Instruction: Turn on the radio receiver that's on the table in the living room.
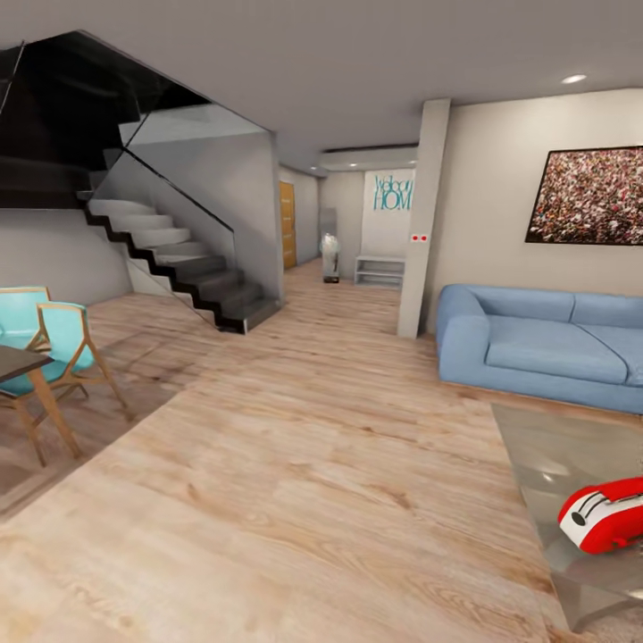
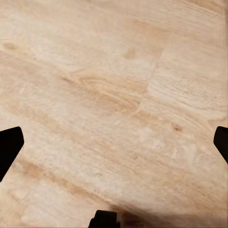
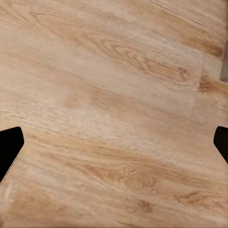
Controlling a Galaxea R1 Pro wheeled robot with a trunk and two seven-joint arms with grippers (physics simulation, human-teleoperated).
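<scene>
Both pairs of jaws are seen spread wide, with nothing held between them. In the left wrist view, the left gripper (image 2: 114,142) is marked by two black fingertips (image 2: 9,147) at opposite edges, and pale, knotted wood floor planks (image 2: 109,95) are seen across the gap. In the right wrist view, the right gripper (image 3: 114,142) is likewise released, its dark fingertips (image 3: 9,149) set far apart over the same light wood floor (image 3: 114,104).

From the head view, the small glossy red radio receiver with white side trim and white slot marks (image 1: 605,525) is found lying on its side near the right edge of the picture. It is rested on the low rectangular coffee table with a reflective grey glass top (image 1: 545,446), near that table's front corner. Behind the table, a long blue upholstered sofa (image 1: 536,344) is set against the wall, beneath a dark-framed crowd-pattern picture (image 1: 588,196). The broad light wood floor of the living room (image 1: 313,446) is spread across the middle. At the far left, a dark wooden dining table (image 1: 18,362) with turquoise chairs (image 1: 67,344) is seen, and beyond it a staircase with dark steps and a glass side panel (image 1: 179,259) is placed.
</scene>
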